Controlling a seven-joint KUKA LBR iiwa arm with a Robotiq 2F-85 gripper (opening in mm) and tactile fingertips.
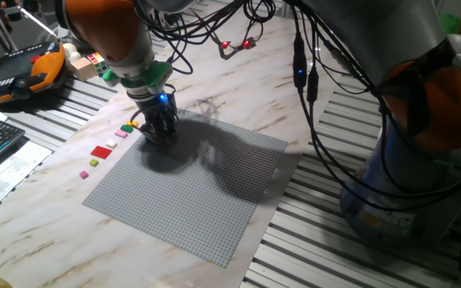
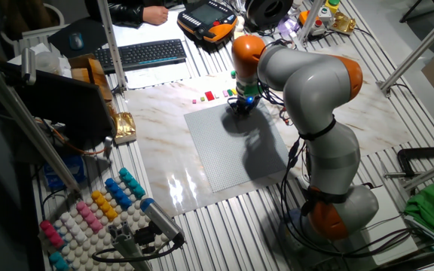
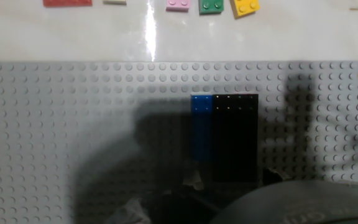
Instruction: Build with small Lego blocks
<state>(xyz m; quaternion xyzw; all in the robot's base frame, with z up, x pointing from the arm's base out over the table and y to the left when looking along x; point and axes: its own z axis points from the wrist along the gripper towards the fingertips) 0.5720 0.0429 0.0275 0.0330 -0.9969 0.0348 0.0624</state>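
On baseplate [image 3: 55, 137] — blue block [image 3: 201, 124] touching black block [image 3: 235, 134] (no legible writing).

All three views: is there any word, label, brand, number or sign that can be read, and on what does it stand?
None can be read.
Keyboard: key legends too small to read.
Orange-and-black pendant: any markings too blurred to read.
Paper sheet by the keyboard: print too small to read.
Small Lego blocks and grey baseplate: only studs show, no lettering legible.
Robot arm: no readable brand in view.
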